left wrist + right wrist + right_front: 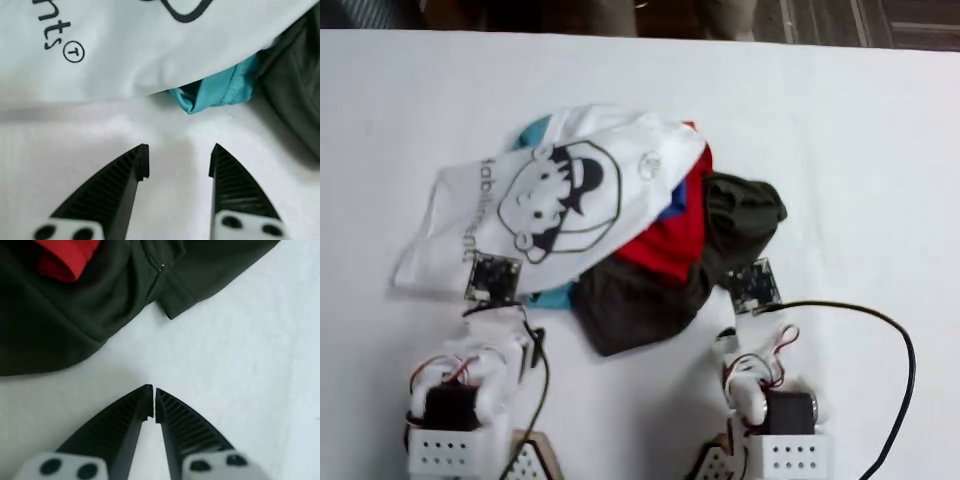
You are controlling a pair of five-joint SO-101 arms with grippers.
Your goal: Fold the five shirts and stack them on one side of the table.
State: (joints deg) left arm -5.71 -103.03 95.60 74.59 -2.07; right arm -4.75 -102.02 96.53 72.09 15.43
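Observation:
A heap of shirts lies mid-table: a white shirt point(555, 185) with a cartoon face on top, a teal one point(552, 296) peeking from under it, a red one point(670, 235), a bit of blue point(672, 203), and a dark shirt point(650, 295) below and to the right. My left gripper point(178, 161) is open over bare cloth just short of the white shirt point(150, 45) and the teal hem point(215, 90). My right gripper point(153, 401) is shut, empty, near the dark shirt's edge point(75, 305), with red fabric point(67, 257) behind.
The white table covering point(860, 150) has free room on the right, left and far side. A black cable point(880, 330) loops at the right arm's base. Both arm bases stand at the near edge.

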